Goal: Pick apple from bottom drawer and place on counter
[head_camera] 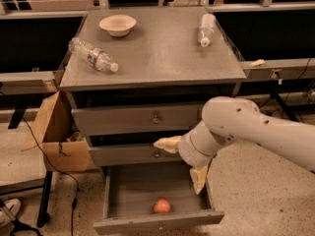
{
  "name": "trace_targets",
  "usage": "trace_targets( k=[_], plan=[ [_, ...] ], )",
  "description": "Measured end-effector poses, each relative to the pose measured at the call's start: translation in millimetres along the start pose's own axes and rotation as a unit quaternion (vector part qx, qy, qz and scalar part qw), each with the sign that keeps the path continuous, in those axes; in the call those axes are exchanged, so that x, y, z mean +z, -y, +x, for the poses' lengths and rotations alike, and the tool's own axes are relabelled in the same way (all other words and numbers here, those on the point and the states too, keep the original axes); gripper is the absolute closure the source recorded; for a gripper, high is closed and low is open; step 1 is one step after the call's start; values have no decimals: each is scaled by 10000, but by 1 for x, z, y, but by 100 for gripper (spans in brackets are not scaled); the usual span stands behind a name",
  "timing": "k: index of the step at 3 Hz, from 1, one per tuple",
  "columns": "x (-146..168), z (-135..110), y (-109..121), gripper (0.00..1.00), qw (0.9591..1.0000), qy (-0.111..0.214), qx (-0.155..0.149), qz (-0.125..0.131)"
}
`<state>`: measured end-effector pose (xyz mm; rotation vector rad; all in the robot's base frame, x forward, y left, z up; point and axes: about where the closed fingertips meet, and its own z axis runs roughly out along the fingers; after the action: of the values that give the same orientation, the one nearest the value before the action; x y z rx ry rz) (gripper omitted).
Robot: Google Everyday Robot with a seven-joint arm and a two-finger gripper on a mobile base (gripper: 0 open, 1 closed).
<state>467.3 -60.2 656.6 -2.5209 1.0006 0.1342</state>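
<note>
The apple (162, 206), small and orange-red, lies near the front of the pulled-out bottom drawer (157, 223), the lowest of three grey drawers. The counter (157, 48) is the grey cabinet top above. My gripper (183, 162) hangs from the white arm in front of the middle drawer, above the right part of the open drawer. Its two beige fingers (199, 177) are spread wide, one pointing left and one pointing down. It holds nothing. The apple lies below and to the left of it.
On the counter stand a beige bowl (117, 24) at the back left, a plastic bottle (92, 54) lying at the left and another bottle (205, 29) at the back right. An open cardboard box (56, 136) sits left of the cabinet. Dark desks run behind.
</note>
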Motion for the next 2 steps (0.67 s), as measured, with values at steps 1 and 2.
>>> trace_targets(
  k=[1,2],
  plan=[
    [50,34,-26,0,9969,120,-764,-169],
    [59,33,-31,0,9940,209,-1055,-209]
  ],
)
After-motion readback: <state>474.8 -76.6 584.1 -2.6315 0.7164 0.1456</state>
